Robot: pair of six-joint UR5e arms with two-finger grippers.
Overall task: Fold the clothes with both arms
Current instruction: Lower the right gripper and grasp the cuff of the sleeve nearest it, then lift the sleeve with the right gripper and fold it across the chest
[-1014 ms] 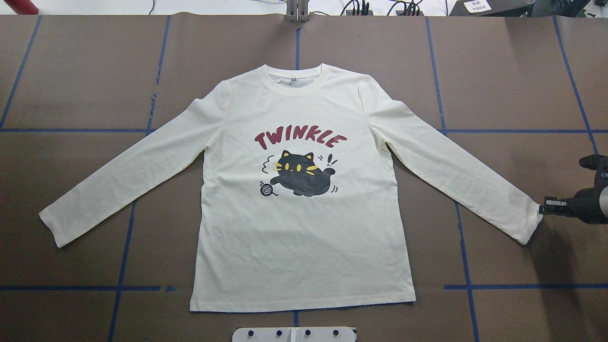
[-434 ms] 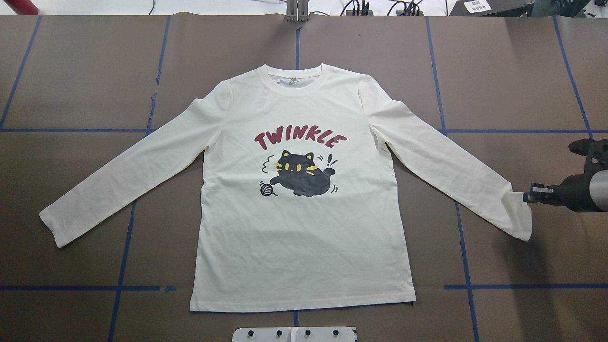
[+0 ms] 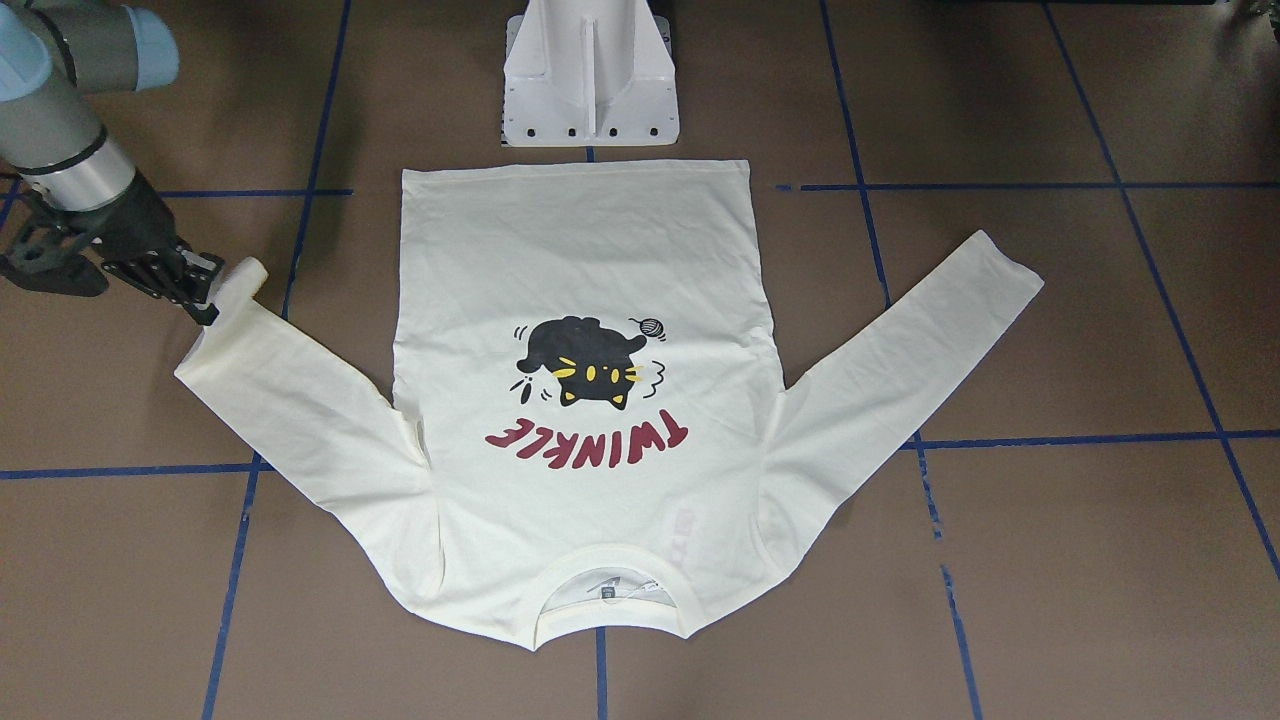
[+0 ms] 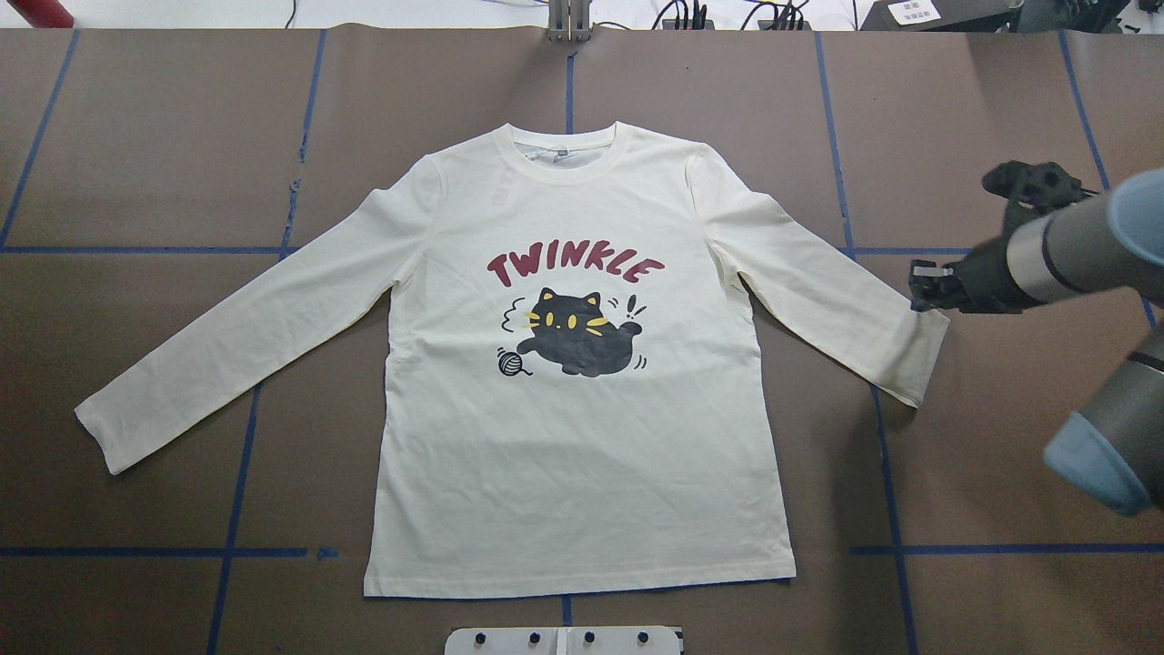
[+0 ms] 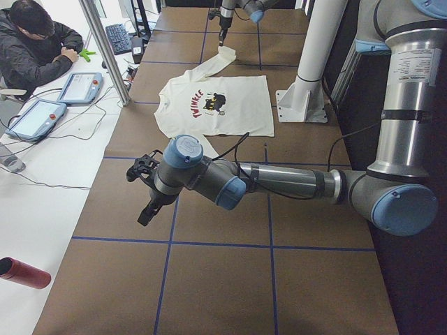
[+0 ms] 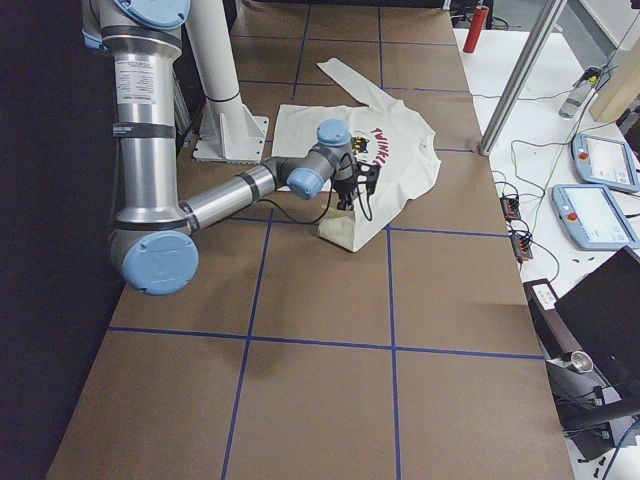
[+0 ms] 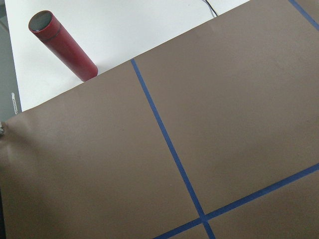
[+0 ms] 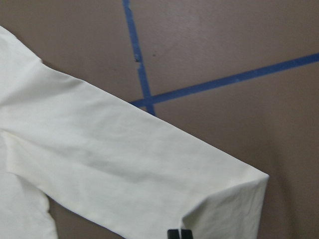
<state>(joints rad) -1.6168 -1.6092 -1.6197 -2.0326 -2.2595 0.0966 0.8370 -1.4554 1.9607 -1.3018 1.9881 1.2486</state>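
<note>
Only the word TWINKLE [image 4: 575, 267] can be read, printed in red across the T-shirt [image 4: 582, 473], well apart from the right claw [image 4: 917, 287], to its left.

My grey metallic jointed right arm [image 4: 1068, 241] reaches in level, my black two-finger right gripper [image 4: 917, 289] pinched tight on the cream T-shirt's sleeve cuff [image 4: 928, 359]. My left arm [image 5: 293, 181] stretches low, the left gripper [image 5: 145, 215] pointing down, empty, whether open or shut unreadable.

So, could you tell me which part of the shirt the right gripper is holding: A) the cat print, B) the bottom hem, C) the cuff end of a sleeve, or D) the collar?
C: the right gripper is shut on the cuff end of the T-shirt's sleeve, which is doubled back.
</note>
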